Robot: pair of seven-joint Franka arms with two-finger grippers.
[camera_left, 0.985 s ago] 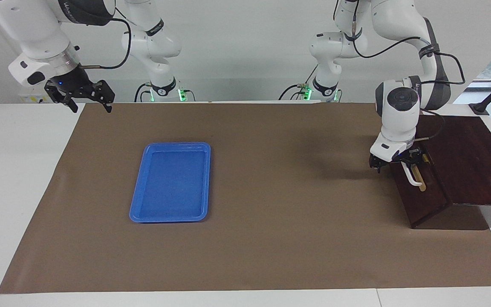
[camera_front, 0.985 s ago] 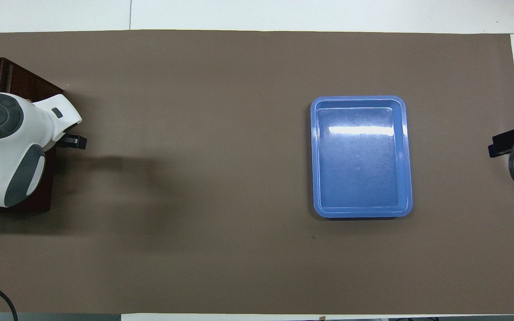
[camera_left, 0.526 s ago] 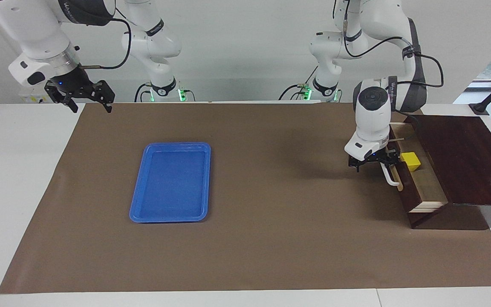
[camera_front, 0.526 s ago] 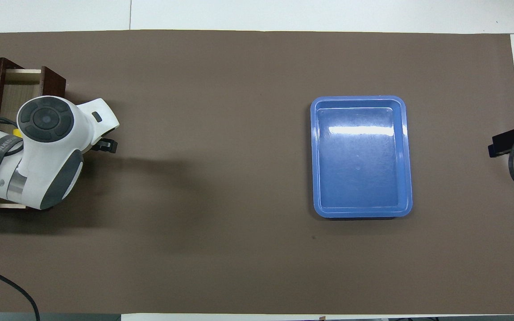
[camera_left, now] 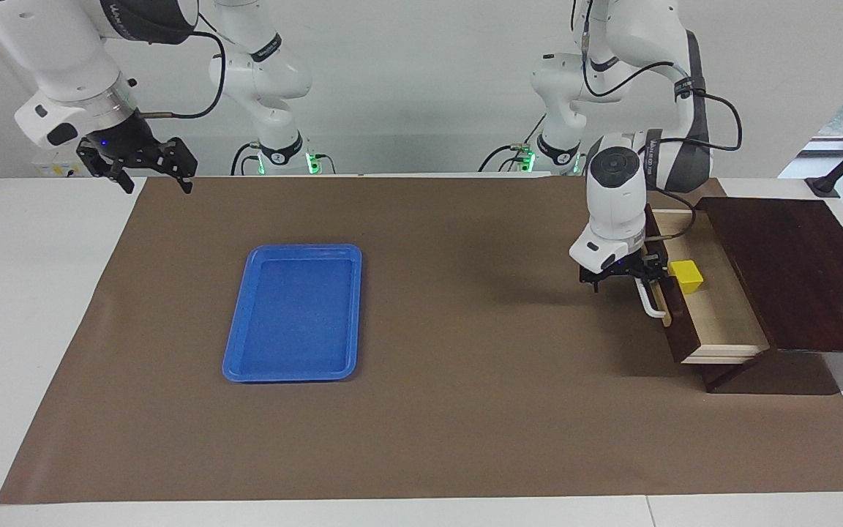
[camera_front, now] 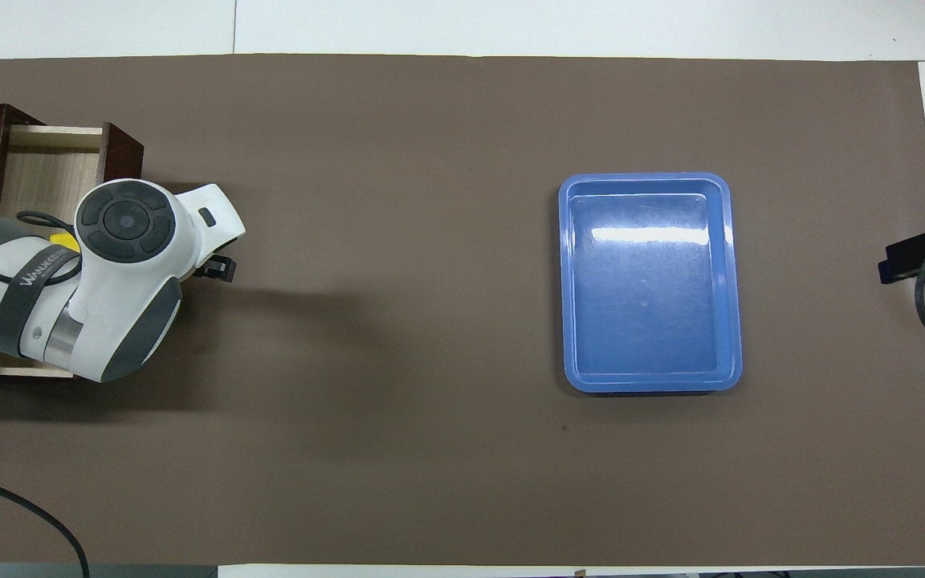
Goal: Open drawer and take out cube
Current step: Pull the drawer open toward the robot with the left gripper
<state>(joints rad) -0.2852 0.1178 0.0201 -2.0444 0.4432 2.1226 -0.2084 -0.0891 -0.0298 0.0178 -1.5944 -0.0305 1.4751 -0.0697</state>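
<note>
The drawer of the dark brown wooden box stands pulled out toward the table's middle, its pale wood interior showing. The small yellow cube lies inside it, close to the front panel. My left gripper is at the upper end of the white bar handle and wide open. In the overhead view the left arm's wrist covers most of the drawer, and only a sliver of the cube shows. My right gripper waits open and empty, raised over the middle of the mat's edge at the right arm's end.
An empty blue tray lies on the brown mat toward the right arm's end; it also shows in the overhead view. Bare mat lies between the tray and the drawer.
My left gripper has pulled the handle toward the table's middle and the drawer has slid from shut to wide open, which uncovered the yellow cube. The right arm has not moved.
</note>
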